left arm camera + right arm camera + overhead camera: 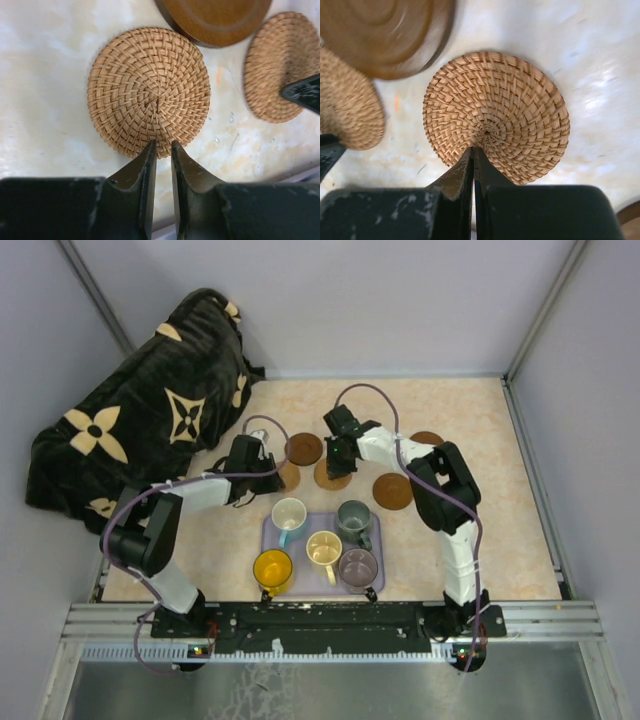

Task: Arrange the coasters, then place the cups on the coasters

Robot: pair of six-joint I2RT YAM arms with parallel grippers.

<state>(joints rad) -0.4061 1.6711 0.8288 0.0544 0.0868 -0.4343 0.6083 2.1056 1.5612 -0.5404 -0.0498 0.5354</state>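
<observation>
Two woven tan coasters lie side by side. My left gripper is shut, its tips over the near rim of the left woven coaster. My right gripper is shut, tips over the other woven coaster near its centre. A dark brown coaster lies just behind them, and two more brown coasters lie to the right. The cups stand on a lavender tray: white-blue, grey-green, cream, yellow, mauve.
A black blanket with tan flower shapes fills the back left corner. Grey walls enclose the table on three sides. The arms' mounting rail runs along the near edge. The right gripper's finger shows at the right edge of the left wrist view.
</observation>
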